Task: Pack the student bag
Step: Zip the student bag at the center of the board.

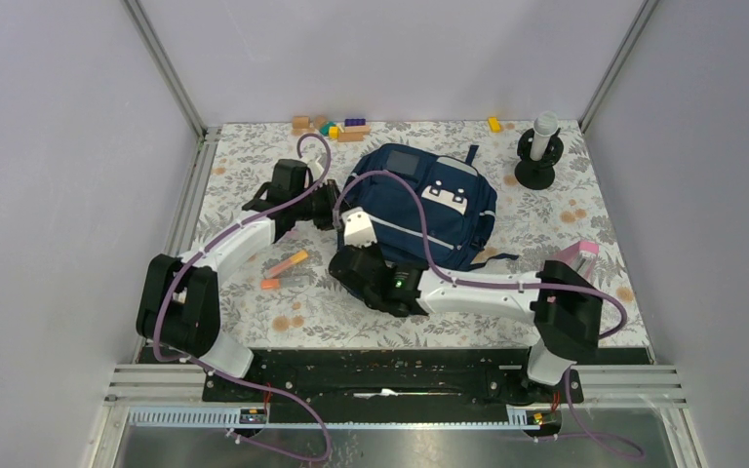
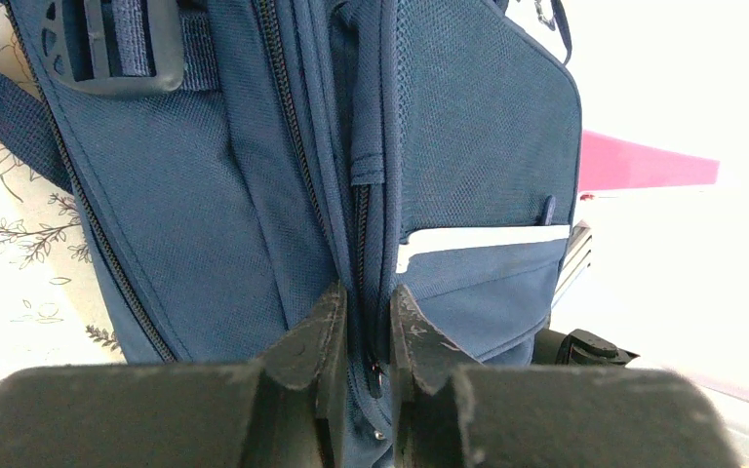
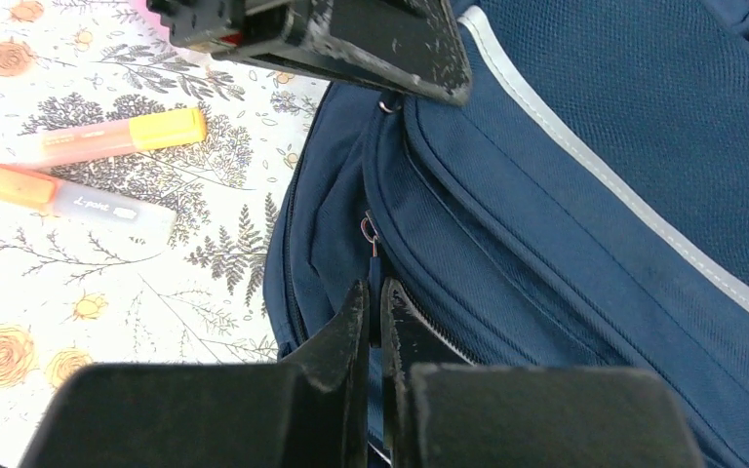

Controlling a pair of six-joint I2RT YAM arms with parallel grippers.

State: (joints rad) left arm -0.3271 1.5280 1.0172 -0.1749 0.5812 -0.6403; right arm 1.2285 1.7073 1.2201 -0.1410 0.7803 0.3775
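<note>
Navy student bag (image 1: 468, 224): left hand (image 2: 368, 292) pinches its zip seam (image 2: 361, 224), right hand (image 3: 374, 288) closed tight on a zip pull (image 3: 370, 234).

Lab cell: aluminium frame (image 1: 164, 66), plain walls (image 1: 59, 146)

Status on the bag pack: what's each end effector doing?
Left end effector clamped on student bag at zipper seam. Right end effector shut on zipper pull. Two markers lying beside bag, nothing blocking.

Navy student bag (image 1: 439, 210), pale grey stripe (image 3: 585, 156), floral-print table (image 1: 585, 239), orange-and-yellow markers (image 3: 107, 141)
</note>
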